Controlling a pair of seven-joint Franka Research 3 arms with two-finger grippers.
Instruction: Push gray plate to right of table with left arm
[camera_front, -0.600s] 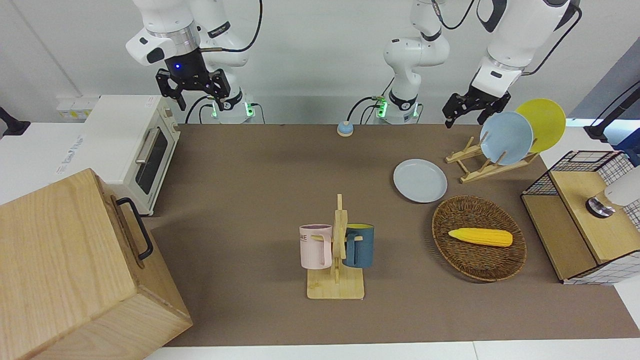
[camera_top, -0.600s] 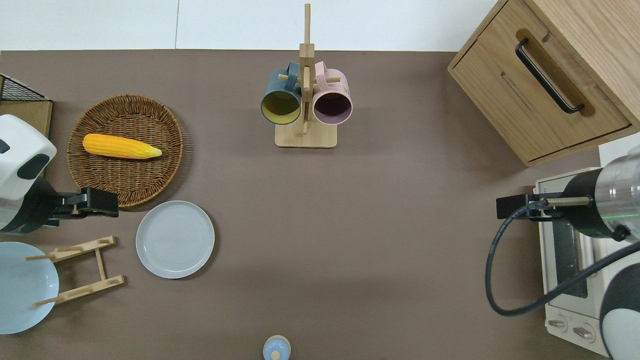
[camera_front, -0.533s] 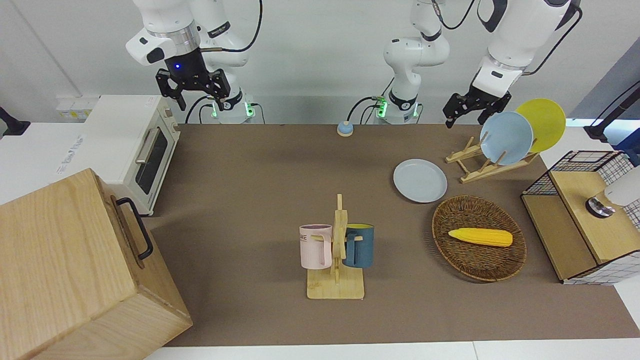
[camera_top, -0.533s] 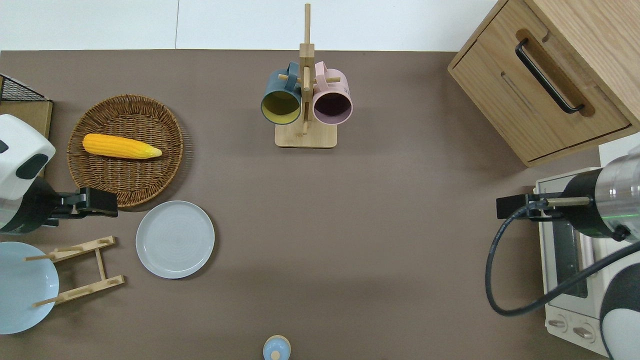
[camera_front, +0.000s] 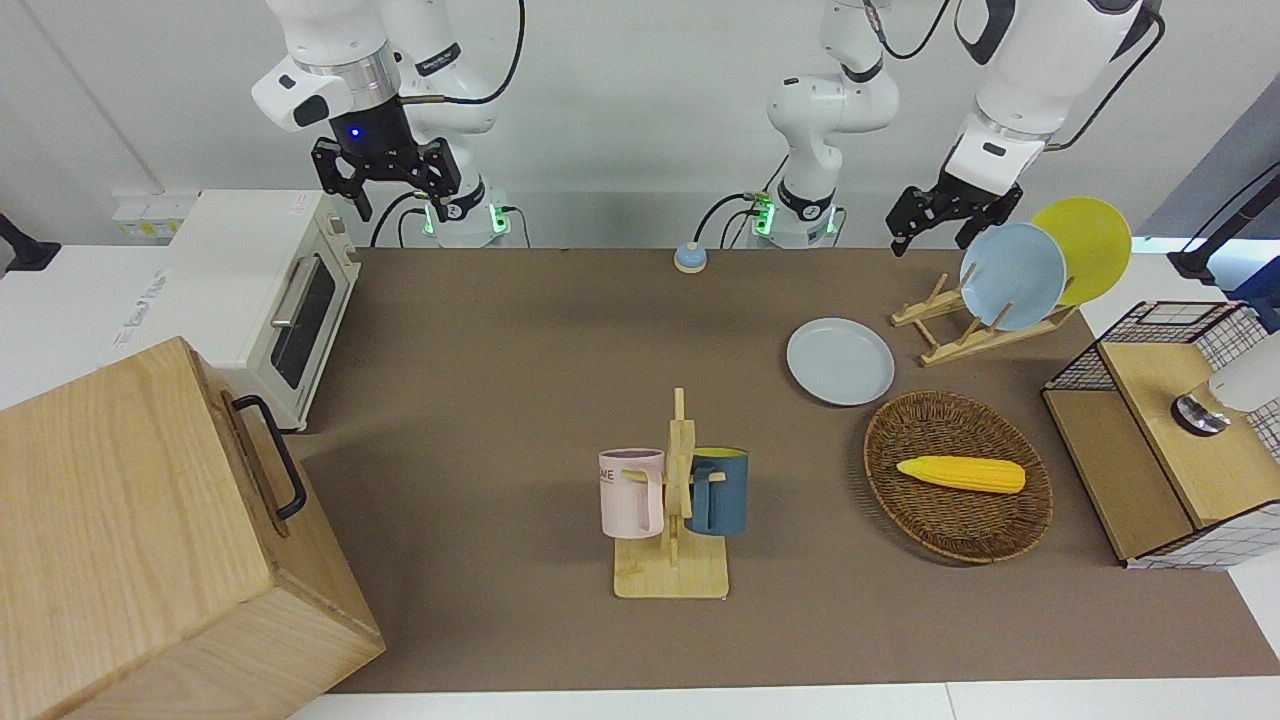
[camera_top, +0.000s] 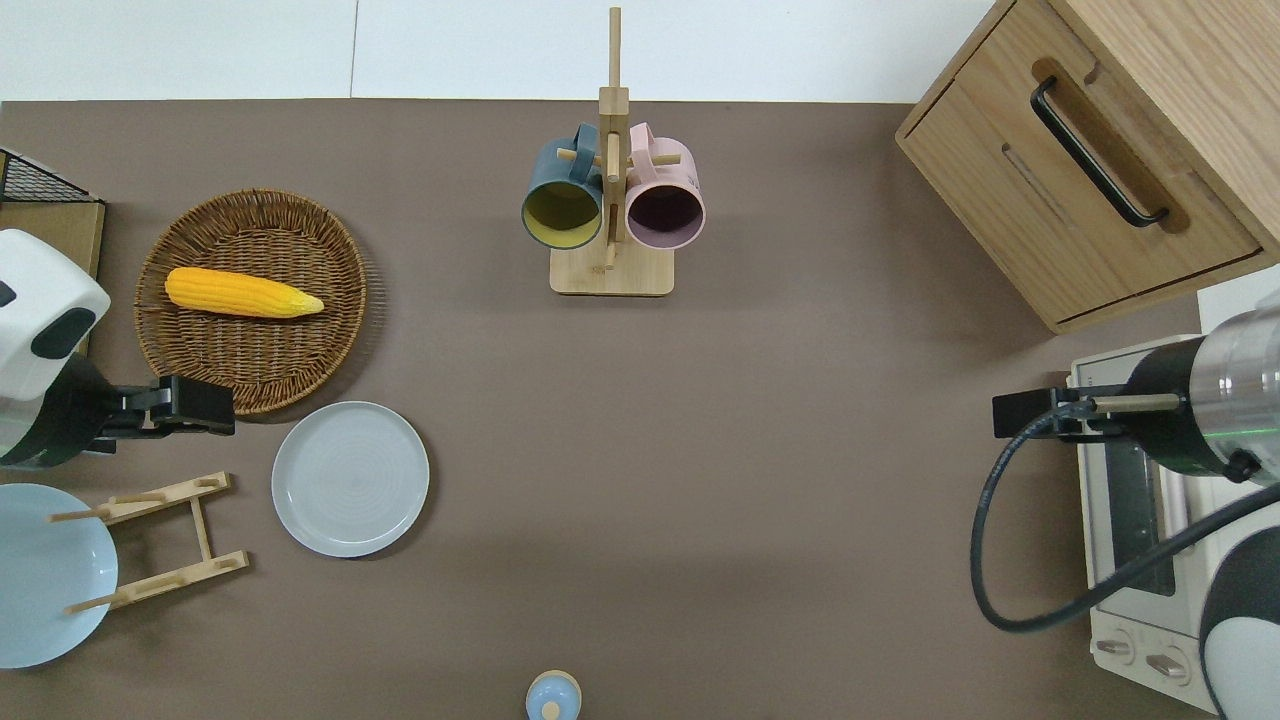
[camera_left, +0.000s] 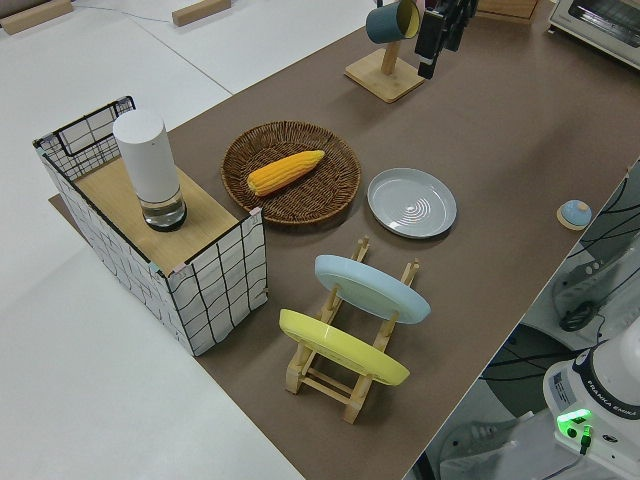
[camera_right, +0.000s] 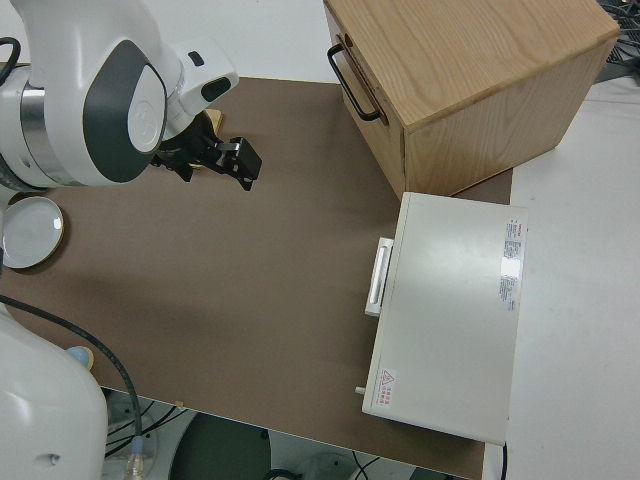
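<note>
We found the gray plate (camera_top: 350, 479) lying flat on the table (camera_top: 700, 450) toward the left arm's end, just beside the wicker basket (camera_top: 252, 370) and nearer to the robots than it, with the wooden plate rack (camera_top: 160, 540) close at its side toward the table's end. Plate and basket rim looked nearly touching in the overhead view, though we could not tell whether they met. The left gripper (camera_top: 195, 405) hung in the air over the basket's rim nearest the robots, clear of the plate; its fingers (camera_front: 900, 240) pointed down and seemed spread, holding nothing. An ear of corn (camera_top: 243, 292) lay in the basket. The rack held a sky-blue plate (camera_front: 1012, 262) and a yellow plate (camera_front: 1090, 245) leaning on edge. Near the middle of the table, farther from the robots, a mug tree (camera_top: 612, 200) carried a dark blue mug (camera_top: 560, 205) and a pink mug (camera_top: 665, 205). A small blue knob-like object (camera_top: 552, 697) sat at the table edge nearest the robots. The right arm was parked, its gripper (camera_front: 385, 185) open and empty. A toaster oven (camera_front: 265, 300) and a wooden cabinet (camera_front: 150, 540) stood at the right arm's end
</note>
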